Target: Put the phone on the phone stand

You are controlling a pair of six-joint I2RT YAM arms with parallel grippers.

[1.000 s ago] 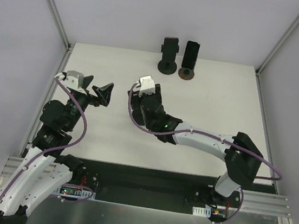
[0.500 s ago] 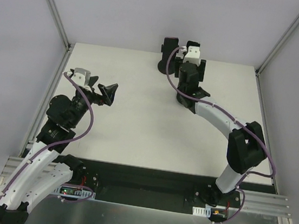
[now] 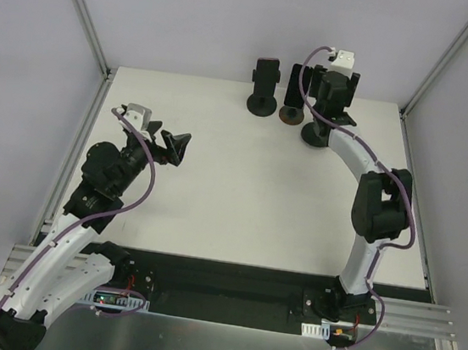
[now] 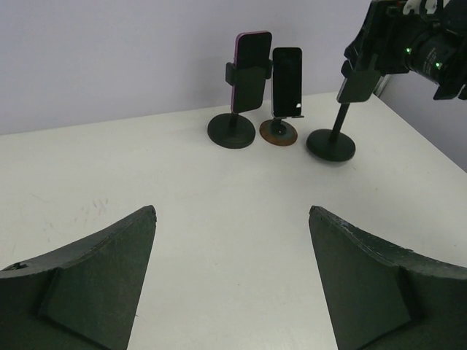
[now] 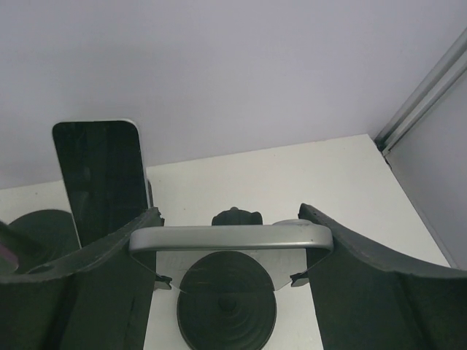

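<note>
Since a phone is a stiff, flat slab with smooth faces and slick rounded edges, it should be fairly light yet apt to slide or twist if pinched off-centre, and it would not take a drop kindly. The sound hold is therefore across its two long sides, squarely and without much squeeze. That is how the right claw (image 5: pixel 228 213) has it: narrowed onto the phone (image 5: pixel 230 238), with its fingers (image 5: pixel 365 270) pressed against either side, though how far down the sides they sit is hidden. The phone is at the back right of the table (image 4: pixel 182 182), upright and directly over the round black foot of the stand (image 5: pixel 226 310). Small clips show under each end of its top edge, so it looks to be in or just at the cradle, but I cannot tell whether it is fully seated. Only that top edge shows from the right wrist, a silver-grey band with rounded corners; from the left wrist it is a dark slab atop a thin pole, hard to separate from the cradle. Just to its left a black phone (image 4: pixel 287 71) and a pink-edged phone (image 4: pixel 250 69) stand on holders of their own. The left claw (image 4: pixel 232 219) hangs wide open and empty, well apart.
</note>
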